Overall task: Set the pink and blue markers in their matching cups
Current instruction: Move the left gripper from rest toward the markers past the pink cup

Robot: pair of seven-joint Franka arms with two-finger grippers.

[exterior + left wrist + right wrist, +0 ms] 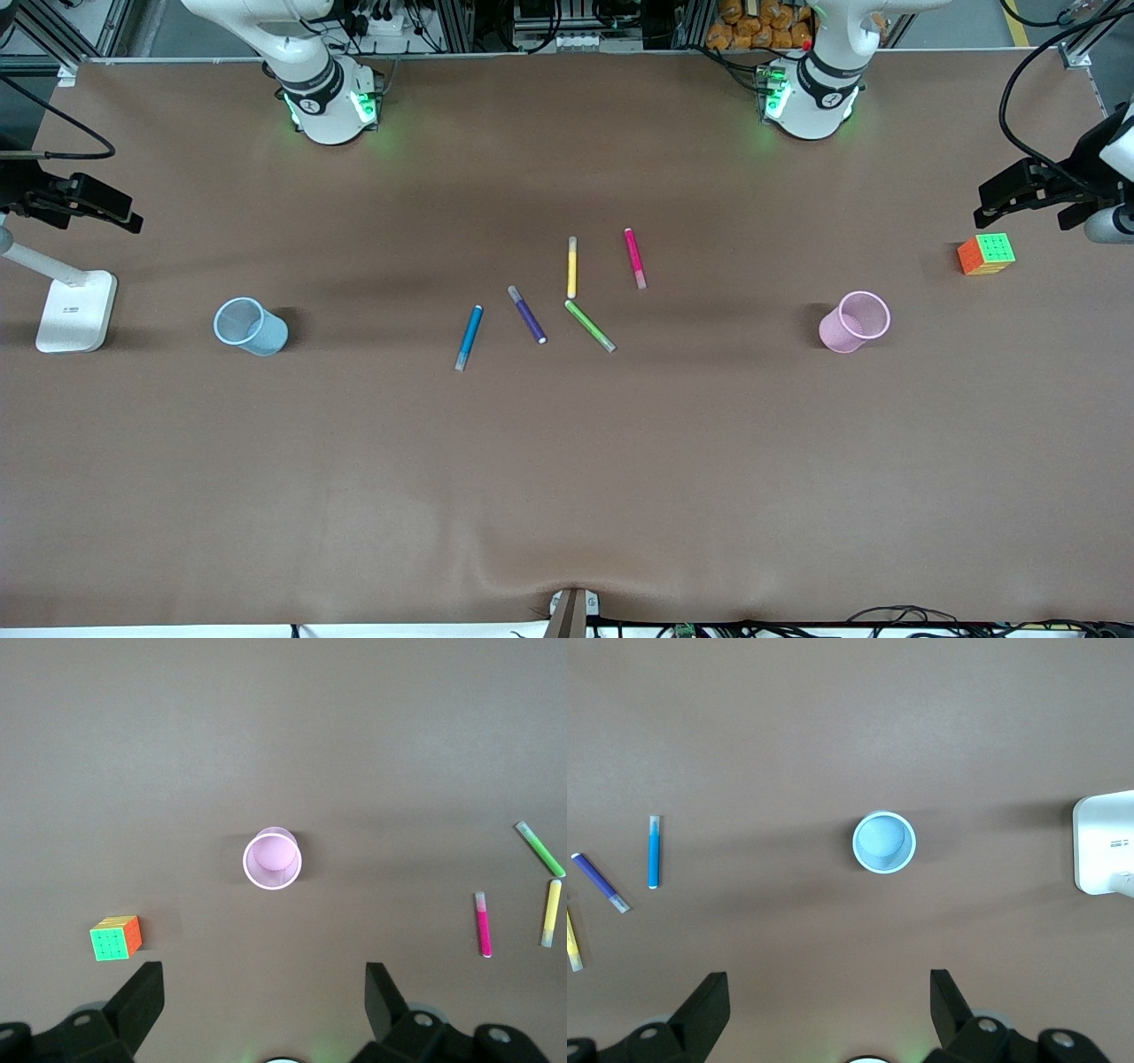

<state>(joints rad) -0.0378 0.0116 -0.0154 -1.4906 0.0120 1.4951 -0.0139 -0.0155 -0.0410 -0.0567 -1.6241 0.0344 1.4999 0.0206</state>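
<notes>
We read no writing; left gripper [264, 1010] gapes wide over pink cup [272, 859], right gripper [830, 1010] wide over blue cup [883, 842], both empty.

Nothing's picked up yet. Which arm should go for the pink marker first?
Probably the left. The pink marker lies toward the left arm's end, and the left gripper, open, hangs above the pink cup. The right gripper, also open, is over the blue cup.

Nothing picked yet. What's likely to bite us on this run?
1. The blue marker lies beside a purple marker; a wrong pick is plausible.
2. The pink marker sits close to the yellow marker, so open fingers may nudge it.
3. The blue cup and pink cup look light; an off-centre drop might tip them.
</notes>
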